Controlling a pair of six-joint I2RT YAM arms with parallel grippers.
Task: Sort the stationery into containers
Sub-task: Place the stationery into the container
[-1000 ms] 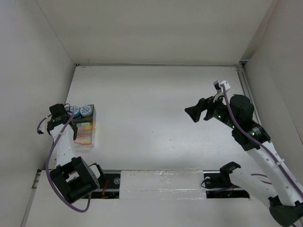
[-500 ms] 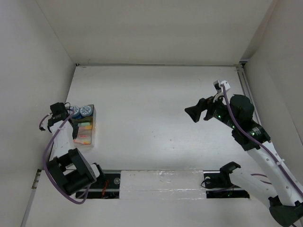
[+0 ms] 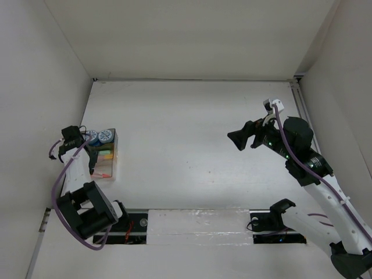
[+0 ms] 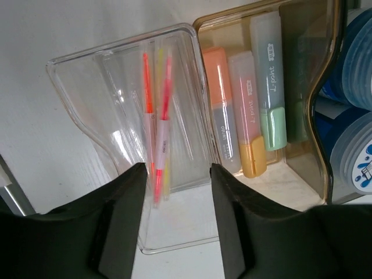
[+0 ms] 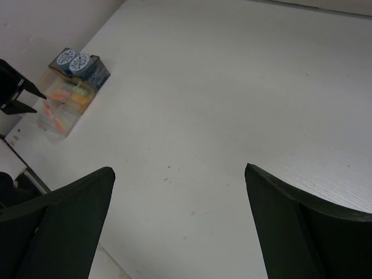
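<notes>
At the 9 o'clock edge of the table (image 3: pixel 186 122), the tray (image 3: pixel 114 152) is sitting with all of the visible stationery already inside it. The left gripper (image 4: pixel 176 174) is hovering just over the tray's clear compartment, its fingers (image 4: pixel 125 221) spread apart and gripping nothing. The thin pens (image 4: pixel 158 122) are lying together in that compartment. In the tan section toward 3 o'clock in the wrist view, the highlighters (image 4: pixel 247 116) are lying side by side, and the two blue-and-white cylinders (image 4: pixel 357 157) are standing beyond them at the far 3 o'clock edge. The right gripper (image 5: pixel 179 172) is hanging at about 3 o'clock over bare table, well apart from the tray, with its jaws wide and empty.

The sorting is looking finished, so the main risk is probably coming from the left arm's exit. Its fingertips are both on the inner side of the near wall of the clear compartment, and whether they are touching it is impossible to tell. A low or sideways retreat could be hooking that wall, and the tray, looking light, could be sliding or tipping. Because the tray is lying close to the table's 9 o'clock edge, a drag that way could be pushing it against the side wall. A jolt could also be rolling the pens out over the low, sloped lip, or toppling the cylinders.
</notes>
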